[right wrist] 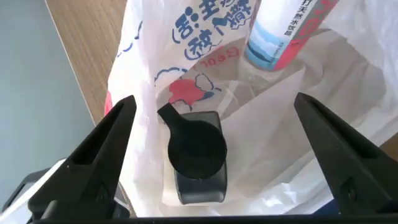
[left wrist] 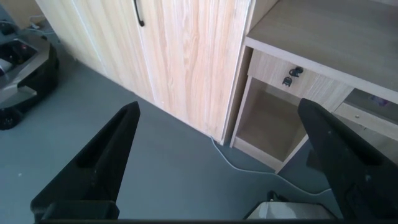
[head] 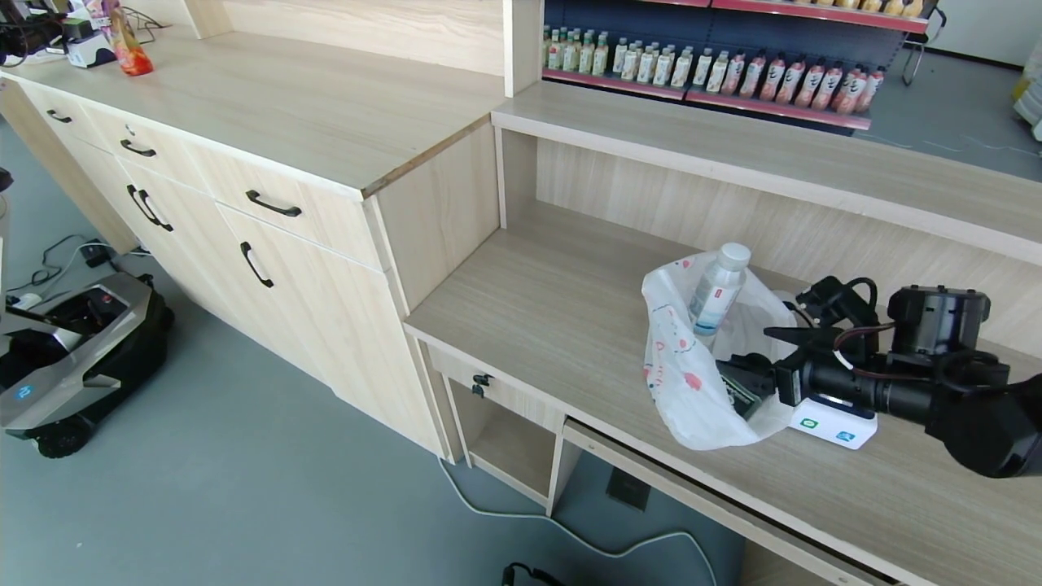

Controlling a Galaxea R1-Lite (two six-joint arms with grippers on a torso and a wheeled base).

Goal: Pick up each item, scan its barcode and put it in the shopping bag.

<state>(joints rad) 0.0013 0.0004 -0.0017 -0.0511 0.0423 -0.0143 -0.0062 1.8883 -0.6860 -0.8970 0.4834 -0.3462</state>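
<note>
My right pincer (head: 745, 382) (right wrist: 216, 99) is at the mouth of the white thin plastic shopping bag with red and blue print (head: 680, 374) (right wrist: 186, 37). Its two black fingers (right wrist: 93, 168) stand wide apart and they hold nothing. The bag lies on the light wooden counter (head: 553, 309), and its opening is turned to my right arm.

Inside the bag, between my open fingers in the right wrist view, lies a dark squarish container with a round black cap (right wrist: 196, 155). It is apart from both fingers. Deeper in the bag is a clear plastic bottle with a white cap and a red and white label (head: 716, 289) (right wrist: 280, 31). This bottle is a little tilted, and its upper part comes out above the edge of the bag. I cannot tell whether the bottle touches the container.

Just beside the bag, under my right wrist, a small white box with a green and a blue mark (head: 838, 423) is on the counter.

My left pincer (left wrist: 219, 109) is also spread wide and holds nothing. It hangs over the grey floor (left wrist: 174, 162), near the light wooden cabinet (left wrist: 193, 56) below the counter.
</note>
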